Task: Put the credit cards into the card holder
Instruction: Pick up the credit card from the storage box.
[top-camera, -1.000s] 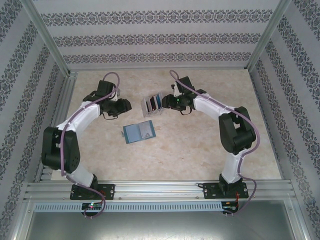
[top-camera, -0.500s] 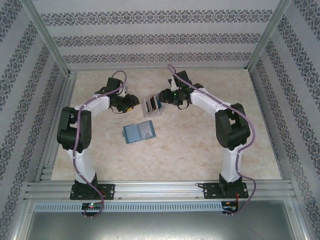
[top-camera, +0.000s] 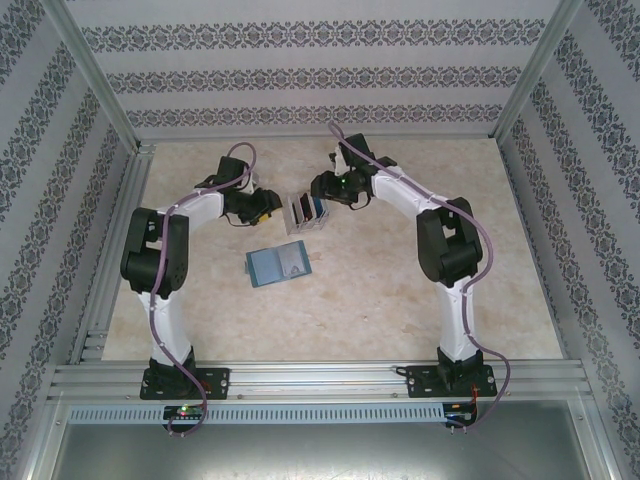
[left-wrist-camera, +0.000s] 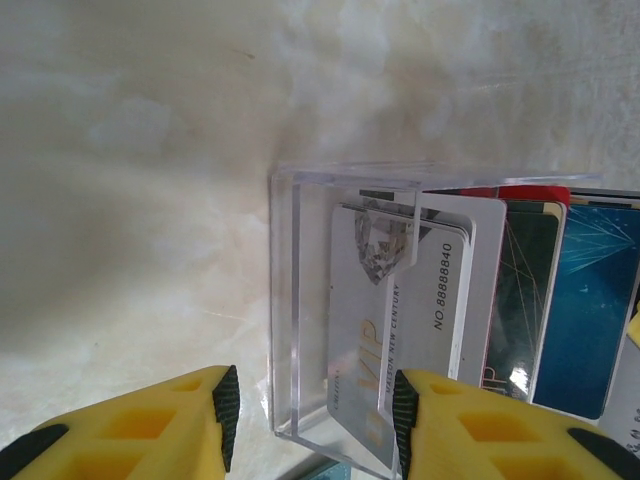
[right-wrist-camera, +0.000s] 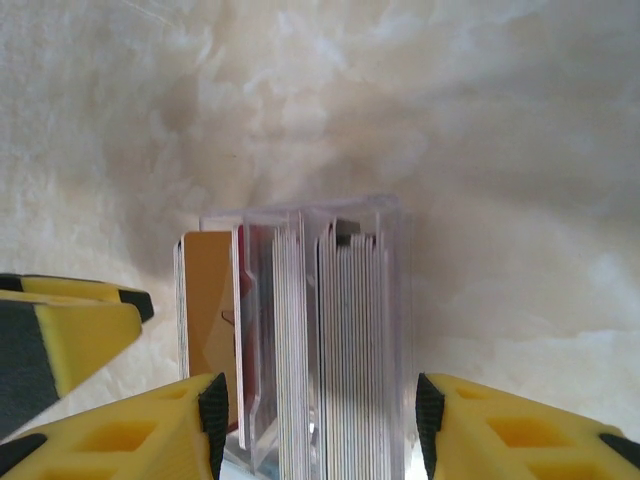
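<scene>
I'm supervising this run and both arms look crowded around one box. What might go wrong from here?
1. The left hand and right hand both hang open at the clear box, and a left finger sits close beside it. They may collide or shove the box.
2. The credit cards stand tightly packed, so a pinch may catch several, or the box wall.

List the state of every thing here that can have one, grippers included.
left gripper: open, jaws either side of one wall of the clear box.
right gripper: open, jaws astride the clear box's end.
clear box: standing on the table, holding cards.
credit cards: on edge inside the clear box.
card holder: lying open and flat, apart from both grippers.
</scene>
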